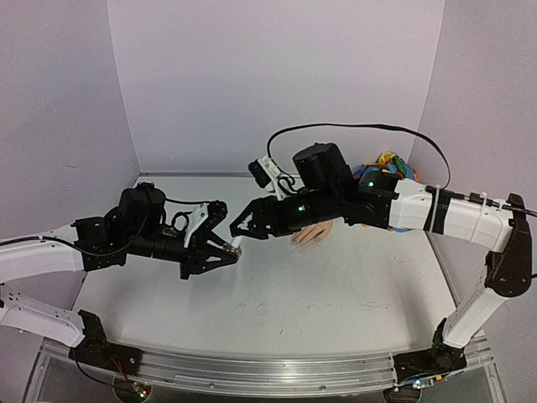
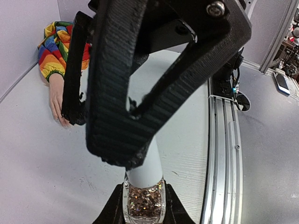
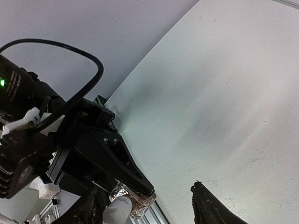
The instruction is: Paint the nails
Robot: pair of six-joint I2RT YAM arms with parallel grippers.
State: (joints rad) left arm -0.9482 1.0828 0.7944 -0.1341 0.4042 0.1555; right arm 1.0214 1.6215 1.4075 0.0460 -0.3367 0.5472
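Observation:
My left gripper [image 1: 233,249] is shut on a small glass polish bottle [image 2: 144,201] full of coppery glitter, its white cap [image 2: 147,169] pointing away from the wrist. My right gripper [image 1: 244,225] is open and meets it from the right; its black fingers [image 2: 117,93] straddle the cap. In the right wrist view the cap [image 3: 117,211] lies beside the left finger [image 3: 88,209], far from the other one [image 3: 210,206]. The peach mannequin hand [image 1: 315,235] lies flat behind, under the right arm. Its nails [image 2: 63,120] are partly hidden by a finger. The rainbow sleeve [image 2: 55,44] trails behind it.
The white table [image 1: 277,302] is boxed in by pale walls on three sides. An aluminium rail [image 2: 224,149] runs along the near edge, by the arm bases. A black cable [image 1: 352,130] loops above the right arm.

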